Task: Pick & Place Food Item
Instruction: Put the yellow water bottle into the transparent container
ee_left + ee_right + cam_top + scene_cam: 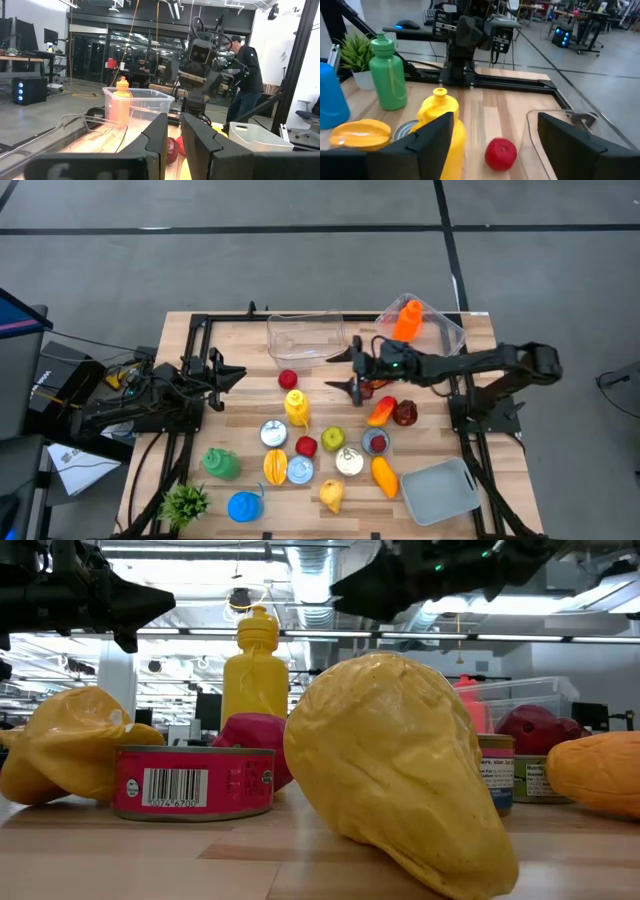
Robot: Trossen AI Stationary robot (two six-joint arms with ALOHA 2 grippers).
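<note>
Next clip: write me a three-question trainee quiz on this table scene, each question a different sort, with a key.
1. True or false: the right pincer is clamped on the yellow bottle.
2. What lies in the clear bin at the table's far right? A) orange bottle B) red apple C) green bottle
3. Name the small red item on the wood ahead of the right pincer.

Key: 1 false, it is open and empty; 2 A; 3 a red apple.

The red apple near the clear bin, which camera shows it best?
The right wrist view: the red apple sits close and unobstructed between the right gripper fingers. The high view shows it small. The left wrist view shows only red shapes partly hidden behind its fingers. In the low view I cannot pick it out.
</note>
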